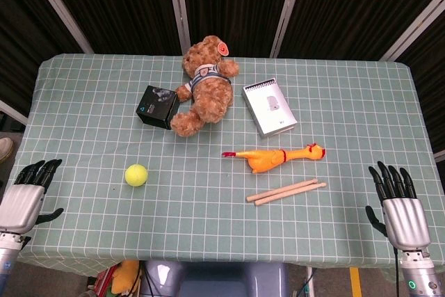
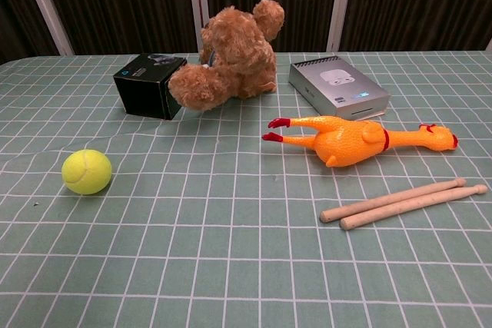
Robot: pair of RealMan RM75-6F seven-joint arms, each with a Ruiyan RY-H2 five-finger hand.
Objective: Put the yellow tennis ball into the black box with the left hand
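Left hand [image 1: 28, 196] at near table edge, fingers spread, holding nothing. Right hand [image 1: 398, 203] likewise spread, empty. Yellow tennis ball [image 1: 136, 174] just ahead-right of left hand, untouched. Black box [image 1: 157, 106] farther beyond, touching teddy bear [image 1: 206, 85].

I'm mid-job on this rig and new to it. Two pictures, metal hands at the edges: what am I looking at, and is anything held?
The top picture looks across from the robot's chest; the other looks down from its head. At the near table edge hover two silver-and-black robot hands: left hand, right hand, both spread and holding nothing. On the green checked tablecloth lie a yellow tennis ball, a small black box, a brown teddy bear touching that box, a grey spiral-bound box, an orange rubber chicken and two wooden sticks.
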